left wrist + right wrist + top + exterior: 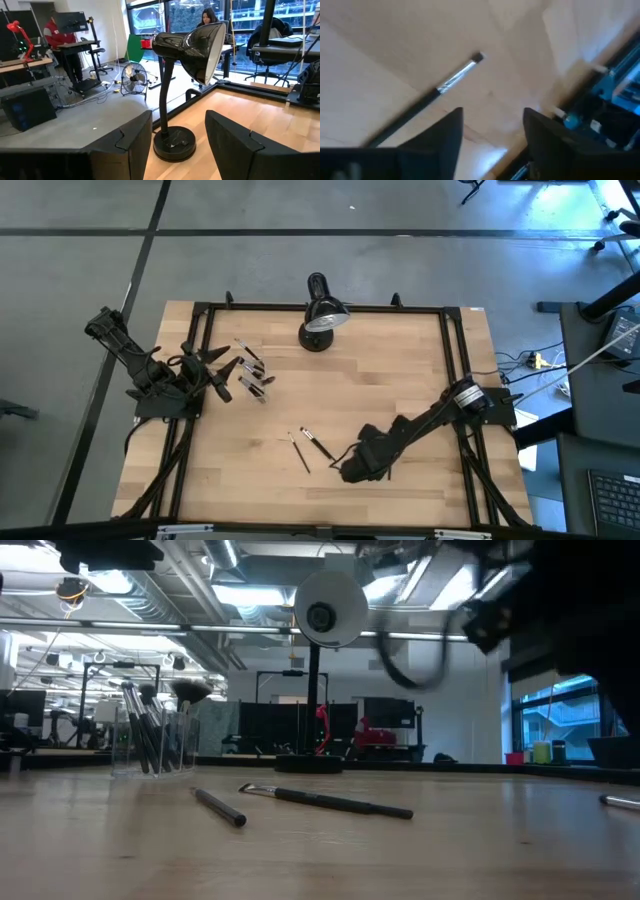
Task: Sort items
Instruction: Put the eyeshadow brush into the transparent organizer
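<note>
Two brushes (pixel 305 448) lie loose on table (pixel 400 380), six o'clock from lamp (pixel 320 320). We hold right gripper (pixel 347 465) beside them, jaws wide, empty. Other brushes stand in clear cup (pixel 152 742); our left gripper (pixel 215 370) open, empty, nine o'clock edge.

We see our left arm folded at the table's left edge, its left gripper (pixel 222 370) with fingers (pixel 235 145) spread apart. Our right arm reaches in from the right edge, right gripper (pixel 345 467) low with fingers (pixel 445 137) parted, holding nothing.
</note>
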`<state>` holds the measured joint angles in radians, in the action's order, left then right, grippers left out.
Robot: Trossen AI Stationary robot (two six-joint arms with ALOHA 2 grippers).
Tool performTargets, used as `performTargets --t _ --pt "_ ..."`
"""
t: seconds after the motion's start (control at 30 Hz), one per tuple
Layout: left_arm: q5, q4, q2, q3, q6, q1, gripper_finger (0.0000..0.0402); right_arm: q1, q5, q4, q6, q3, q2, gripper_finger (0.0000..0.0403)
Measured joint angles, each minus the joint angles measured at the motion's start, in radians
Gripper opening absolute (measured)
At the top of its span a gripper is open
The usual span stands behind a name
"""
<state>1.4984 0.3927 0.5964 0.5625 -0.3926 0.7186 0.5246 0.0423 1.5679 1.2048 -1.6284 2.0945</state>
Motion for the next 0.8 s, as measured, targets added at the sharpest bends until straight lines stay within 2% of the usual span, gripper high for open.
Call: performTargets --t 0.1,0.2,0.3,0.53,0.8 --pt "0.031 0.0 -0.003 0.0 0.022 -0.003 0.018 0.011 -0.001 -0.03 0.022 0.064 -0.019 0.0237" --pt "0.067 -0.001 -0.005 0.0 0.046 -0.014 0.018 0.016 -0.01 -0.166 0.035 0.143 -0.085 0.0241" --pt "0.072 -0.001 -0.006 0.0 0.065 -0.037 0.018 0.015 -0.02 -0.26 0.111 0.24 -0.188 0.0224" --pt "0.072 -0.004 -0.006 0.0 0.086 -0.102 0.018 0.069 -0.039 -0.483 0.425 0.499 -0.434 0.0184" --pt "0.036 -0.025 -0.006 0.0 0.1 -0.171 0.018 0.121 -0.039 -0.779 0.596 0.708 -0.47 0.0153"
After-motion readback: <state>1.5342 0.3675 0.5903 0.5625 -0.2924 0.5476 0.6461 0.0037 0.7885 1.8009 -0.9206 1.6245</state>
